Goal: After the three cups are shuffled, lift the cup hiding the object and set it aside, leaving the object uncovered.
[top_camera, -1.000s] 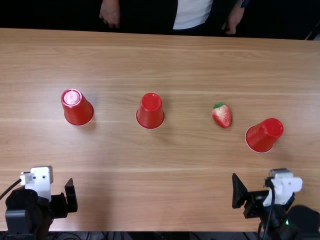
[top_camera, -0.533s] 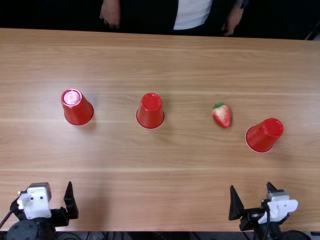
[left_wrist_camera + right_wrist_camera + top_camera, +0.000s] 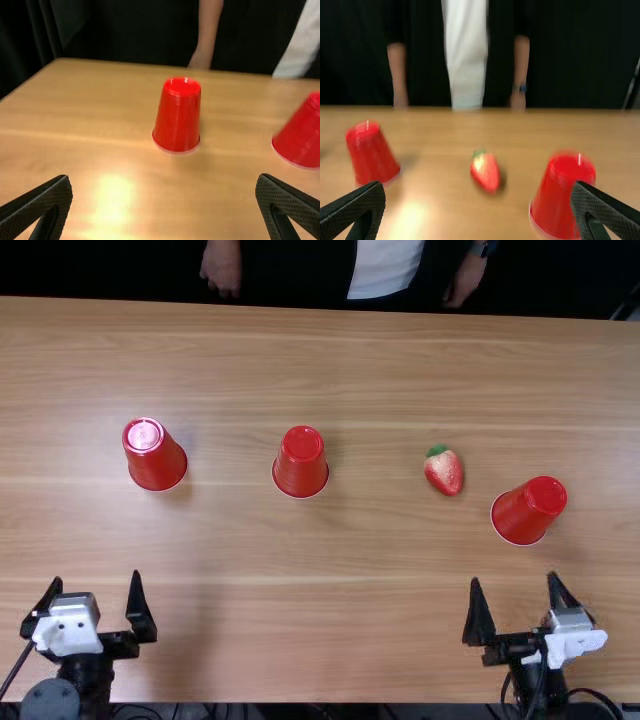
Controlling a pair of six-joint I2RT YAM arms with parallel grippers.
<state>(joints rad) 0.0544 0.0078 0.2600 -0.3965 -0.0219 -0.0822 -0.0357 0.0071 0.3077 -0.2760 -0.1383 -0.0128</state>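
A light brown wooden table (image 3: pixel 320 360) was seen from above, with two black robot arms at its near edge.

At the near left corner sat the left gripper (image 3: pixel 93 582). Its two flat black fingers were spread wide apart, held nothing, and pointed across the table. The left cup (image 3: pixel 153 455) stood well beyond it. It was red and stood upside down on its rim. In the left wrist view this cup stood straight ahead, between the two fingers and far from both.

Near the middle of the table stood the middle cup (image 3: pixel 300 462), also red and upside down. It was well apart from the left cup.

To its right lay the strawberry (image 3: pixel 444 470), uncovered on the bare wood. It was red, with its green leaves towards the far side. It lay between the middle cup and the right cup (image 3: pixel 528 510), closer to the right one and touching neither.

The right cup, red and upside down, stood a little nearer the arms than the other two cups.

At the near right corner sat the right gripper (image 3: pixel 514 585). Its fingers were also wide apart and empty, and it was a short way from the right cup.
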